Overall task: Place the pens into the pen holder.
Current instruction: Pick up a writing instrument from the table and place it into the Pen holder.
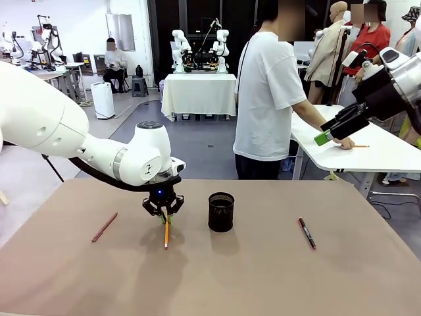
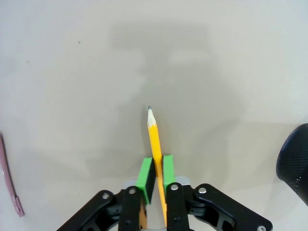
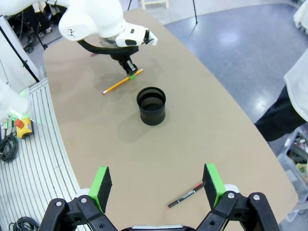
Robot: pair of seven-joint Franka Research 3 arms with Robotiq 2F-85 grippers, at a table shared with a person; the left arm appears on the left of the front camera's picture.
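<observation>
— How many pens do we count on the table (image 1: 263,283)?

— Three, one of each kind. Nearest the left edge lies one pinkish-red pen (image 1: 104,227), slanted. Right of it, left of the middle, lies one yellow-orange pencil (image 1: 166,234), its tip toward the far edge.

— And the left gripper (image 1: 163,212)?

— We see it low over the pencil's far end. From its wrist camera the two green pads (image 2: 146,178) are pinched in on either side of the shaft. The pencil looks flat on the surface.

— Where is the cup?

— One black mesh pen holder (image 1: 221,211) stands upright about mid-table, just right of that gripper and apart from it.

— Further right?

— One black marker (image 1: 306,232) with red ends lies toward the right edge, well apart from the holder. The right gripper (image 1: 339,128) hangs high over that side; we see its jaws spread wide, with nothing between them.
</observation>
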